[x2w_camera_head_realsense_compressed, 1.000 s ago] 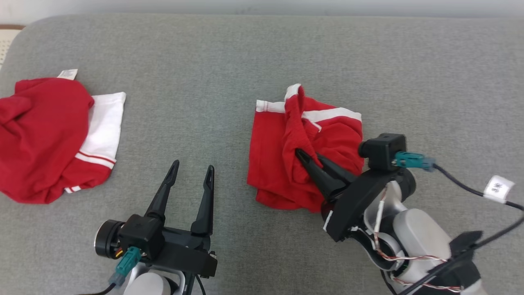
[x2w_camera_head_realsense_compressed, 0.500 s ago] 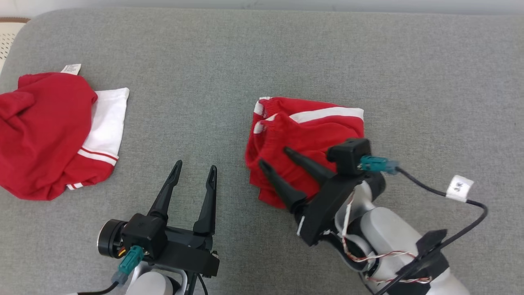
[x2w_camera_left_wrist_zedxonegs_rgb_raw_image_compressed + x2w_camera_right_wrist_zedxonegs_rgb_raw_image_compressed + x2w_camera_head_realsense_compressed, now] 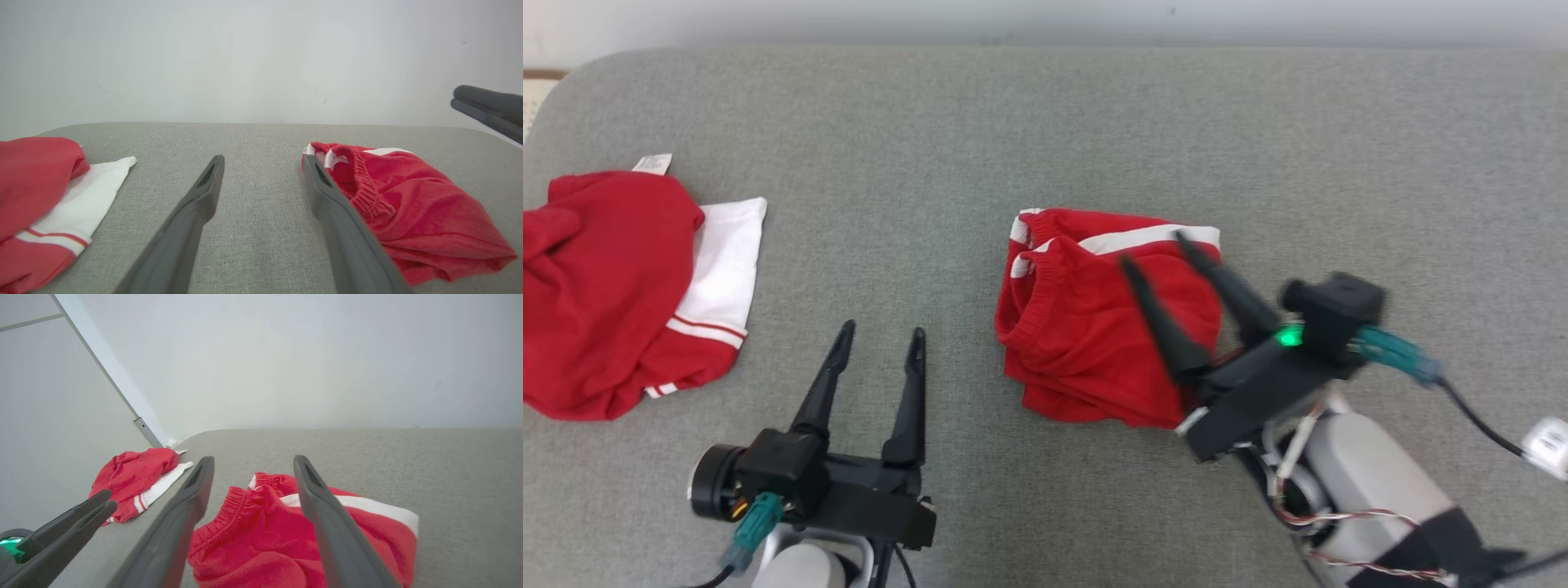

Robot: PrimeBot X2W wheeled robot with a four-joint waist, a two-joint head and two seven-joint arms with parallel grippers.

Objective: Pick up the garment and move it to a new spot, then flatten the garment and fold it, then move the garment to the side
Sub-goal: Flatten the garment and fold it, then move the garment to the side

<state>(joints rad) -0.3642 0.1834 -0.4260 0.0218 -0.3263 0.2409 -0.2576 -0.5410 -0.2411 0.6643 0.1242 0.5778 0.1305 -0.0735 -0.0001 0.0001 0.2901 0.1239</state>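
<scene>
Released: crumpled red shorts with white stripe [image 3: 1086,327] lie mid grey fabric surface [image 3: 1045,122].
My right gripper [image 3: 1153,249], pinching a fold a second ago, now hangs spread above them; left gripper [image 3: 883,328] spread, idle. Flattening comes next, I reckon.

Grey fabric surface [image 3: 1045,122] w/ folded red shorts [image 3: 1086,327] mid, 2nd red-white garment [image 3: 605,286] left.

Plain indoor room, grey cushion [image 3: 1045,122], white wall [image 3: 286,355]
</scene>
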